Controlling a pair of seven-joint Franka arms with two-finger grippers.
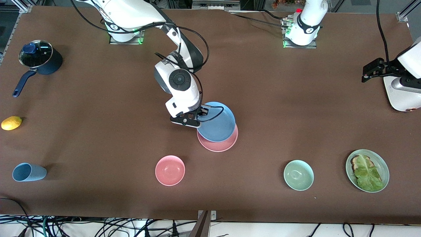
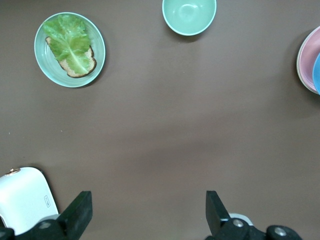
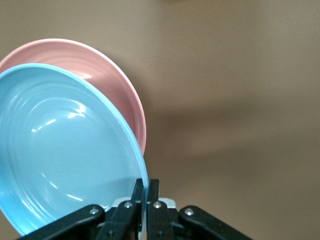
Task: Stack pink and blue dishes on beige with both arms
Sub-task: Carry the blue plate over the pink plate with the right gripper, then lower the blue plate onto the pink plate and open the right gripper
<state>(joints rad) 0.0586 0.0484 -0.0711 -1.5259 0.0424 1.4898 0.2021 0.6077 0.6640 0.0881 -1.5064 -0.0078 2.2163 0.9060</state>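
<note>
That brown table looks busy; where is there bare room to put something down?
Bare table lies between the pink plate and the green bowl, and between the saucepan and the pink bowl. It is crowded where the right gripper pinches the blue plate over the pink plate. The open left gripper waits.

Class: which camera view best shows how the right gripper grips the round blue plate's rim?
The right wrist view: the right gripper pinches the round blue plate at its rim. The front view shows the wrist hiding that grip. The left wrist view shows only the plate's edge.

Brown table (image 1: 296,98) under even light; metal frame posts at corners; tangled cables (image 1: 98,227) along near edge.
</note>
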